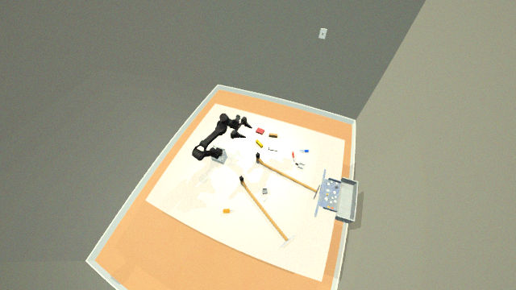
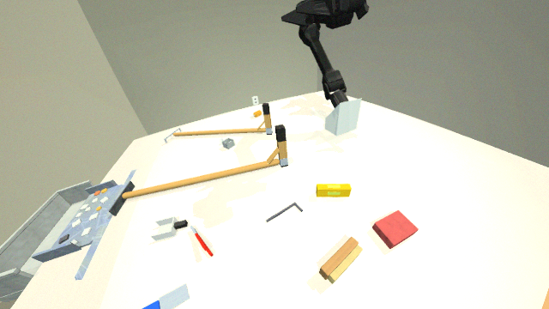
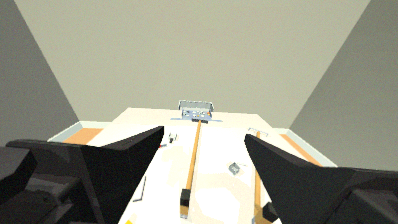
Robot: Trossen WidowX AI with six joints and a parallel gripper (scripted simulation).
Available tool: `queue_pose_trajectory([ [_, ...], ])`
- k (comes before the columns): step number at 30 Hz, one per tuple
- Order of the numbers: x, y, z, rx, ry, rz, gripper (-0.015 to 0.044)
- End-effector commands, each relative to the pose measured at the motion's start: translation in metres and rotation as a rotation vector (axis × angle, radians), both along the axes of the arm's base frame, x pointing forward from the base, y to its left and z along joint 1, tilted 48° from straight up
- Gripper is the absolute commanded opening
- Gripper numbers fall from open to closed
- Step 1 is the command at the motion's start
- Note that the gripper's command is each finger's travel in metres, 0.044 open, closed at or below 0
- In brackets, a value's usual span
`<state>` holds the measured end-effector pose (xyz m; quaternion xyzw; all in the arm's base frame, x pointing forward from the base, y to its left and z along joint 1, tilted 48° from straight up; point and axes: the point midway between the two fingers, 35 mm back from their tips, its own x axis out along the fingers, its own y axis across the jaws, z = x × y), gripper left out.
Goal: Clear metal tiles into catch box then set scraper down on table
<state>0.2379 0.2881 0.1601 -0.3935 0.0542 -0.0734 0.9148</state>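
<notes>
Exterior view, left to right: at far lower left, grey catch box (image 2: 26,232) at the table edge, with steel bench plate (image 2: 92,223) tilted against it, strewn with metal tiles (image 2: 86,231), mostly white, a couple orange, one dark. Touching the plate's upper right edge, dark blade of the long scraper (image 2: 197,178), wooden shaft running rightward to an upright black-capped handle at frame centre. Above it, second scraper (image 2: 219,131) lying much the same way, thin metal blade at its left end, well apart from the plate. Between the two shafts, small grey box (image 2: 228,143). Lower centre: small grey scoop (image 2: 165,228), red-handled tool (image 2: 202,242), bent grey hex key (image 2: 284,212). Right of centre: yellow level (image 2: 333,190), wooden block (image 2: 340,259), red block (image 2: 395,228). Upper right: black arm rising from a pale base (image 2: 343,117), gripper (image 2: 315,13) high at the top edge, far above the table.

Wrist view: both dark fingers spread to nearly full width, holding nothing; seen between them, long scraper (image 3: 193,165) lying on the table, handle at the bottom centre, shaft reaching up to the plate and box at mid-frame. Second scraper's shaft partly hidden behind the right finger
</notes>
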Motion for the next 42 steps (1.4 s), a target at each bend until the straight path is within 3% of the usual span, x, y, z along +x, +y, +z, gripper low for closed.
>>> queue_pose_trajectory([
  [1, 0.0, 0.0, 0.0, -0.002, -0.002, -0.003, 0.044],
  [10, 0.002, 0.0, 0.0, -0.004, 0.003, 0.0, 0.044],
  [42, 0.116, -0.001, -0.034, -0.078, 0.176, -0.137, 0.044],
])
